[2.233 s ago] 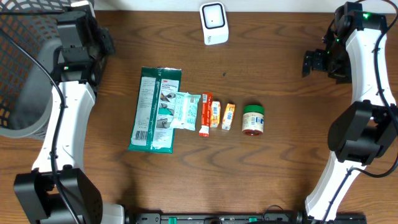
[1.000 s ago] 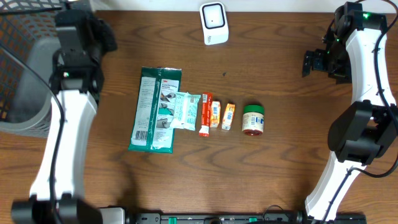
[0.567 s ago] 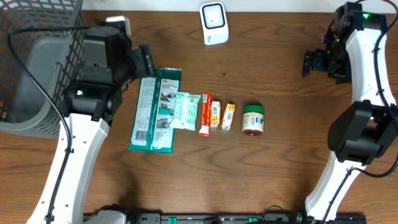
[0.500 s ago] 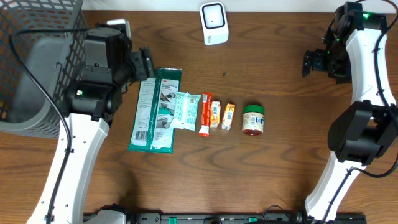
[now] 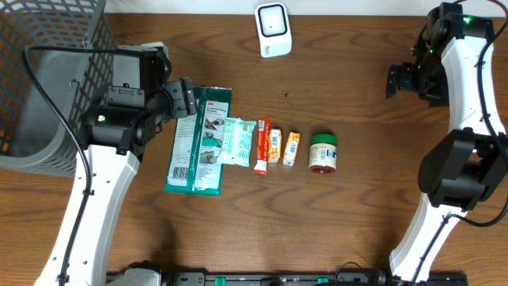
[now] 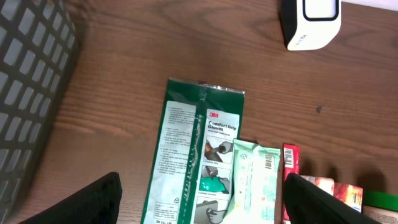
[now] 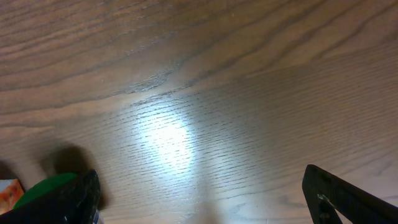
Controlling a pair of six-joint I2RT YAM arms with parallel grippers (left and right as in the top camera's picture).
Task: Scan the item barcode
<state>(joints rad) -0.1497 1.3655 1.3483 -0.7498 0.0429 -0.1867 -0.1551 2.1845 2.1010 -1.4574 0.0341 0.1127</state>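
By the far left corner of green glove packet (image 5: 198, 139), left gripper (image 5: 187, 97): spread wide, holding nothing.
Packet position: flat on table (image 5: 357, 230), under the edge of the small pouch (image 5: 235, 141).
Packet handling: probably light, floppy, slick; pinch its end seam.
Scanner (image 5: 273, 30): far edge, well apart.
Right gripper (image 5: 394, 79): wide, empty.

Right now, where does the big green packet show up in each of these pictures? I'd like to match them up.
Overhead: the green packet lies left of centre, its long side running top to bottom.
Left wrist: lower middle, cut off by the bottom edge.
Right wrist: not in it.
Shared landmark: the white scanner is at top centre in the overhead view and top right in the left wrist view.
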